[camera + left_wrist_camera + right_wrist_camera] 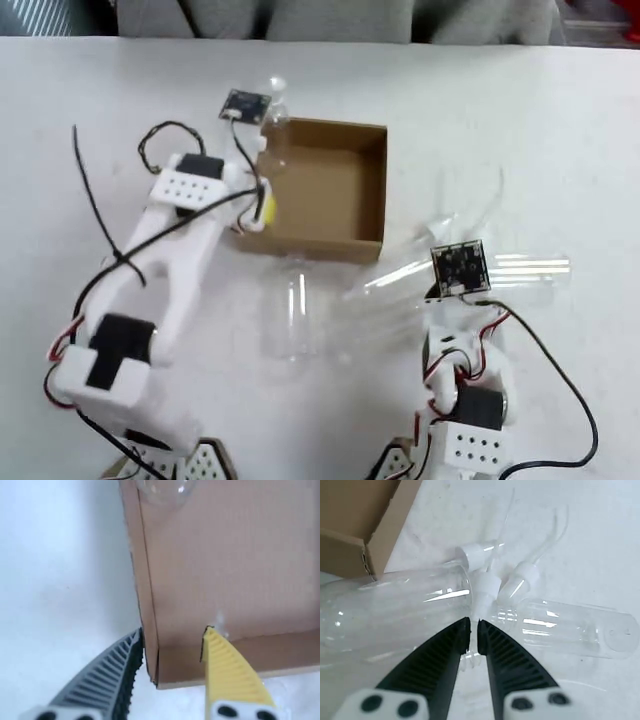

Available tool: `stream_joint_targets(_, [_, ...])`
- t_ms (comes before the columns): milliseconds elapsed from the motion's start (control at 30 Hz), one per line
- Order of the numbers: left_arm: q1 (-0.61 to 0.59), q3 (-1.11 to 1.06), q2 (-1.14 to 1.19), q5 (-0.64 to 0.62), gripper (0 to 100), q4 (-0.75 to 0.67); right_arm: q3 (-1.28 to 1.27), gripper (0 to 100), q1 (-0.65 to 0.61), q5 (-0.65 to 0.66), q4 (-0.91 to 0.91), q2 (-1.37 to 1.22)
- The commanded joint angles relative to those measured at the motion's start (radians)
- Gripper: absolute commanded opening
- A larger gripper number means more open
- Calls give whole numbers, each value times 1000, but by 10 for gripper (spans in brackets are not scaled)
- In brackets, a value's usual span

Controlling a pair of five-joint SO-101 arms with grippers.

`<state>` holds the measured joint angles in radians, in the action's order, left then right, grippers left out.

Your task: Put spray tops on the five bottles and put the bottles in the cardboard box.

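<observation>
Robotics lab – white table [500, 100] (loose wiring [90, 190]).

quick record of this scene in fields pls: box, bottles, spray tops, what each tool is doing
box: cardboard box, open, mid table
corner bottle: clear, at a far box corner; in or out unclear
lying bottles: two clear ones by the right tool
spray tops: two white, loose beside them
left tool: open, astride the box wall, yellow finger inside
right tool: shut, it seems, on a third spray top
</observation>
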<state>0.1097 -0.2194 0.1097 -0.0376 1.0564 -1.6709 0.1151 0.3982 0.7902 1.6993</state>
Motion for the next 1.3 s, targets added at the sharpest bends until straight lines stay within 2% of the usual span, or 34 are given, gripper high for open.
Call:
stream_joint_targets(0, [-8, 20, -128, -11, 203, 15, -25, 18, -7, 11, 4, 8])
stream_joint_targets(200, [-7, 29, -208, 15, 203, 126, -25, 18, -5, 11, 5, 8])
stream_joint_targets(467, [-2, 20, -395, 11, 199, 341, -25, 17, -5, 11, 5, 8])
stream_joint_targets(600, [73, 14, -501, 11, 199, 465, -25, 17, -5, 11, 5, 8])
stream_joint_targets(700, [170, -51, -576, 11, 199, 488, -25, 17, -5, 11, 5, 8])
stream_joint_targets(800, [229, -143, -634, 9, 199, 450, -25, 17, 1, 11, 5, 8])
stream_joint_targets(1067, [278, -453, -713, 9, 203, 216, -25, 17, 5, 11, 5, 8])
stream_joint_targets(1200, [297, -589, -708, -101, 204, 51, -25, 17, 5, 9, 5, 8])
stream_joint_targets(1267, [318, -628, -713, -118, 204, 3, -25, 17, 4, 9, 5, 8])
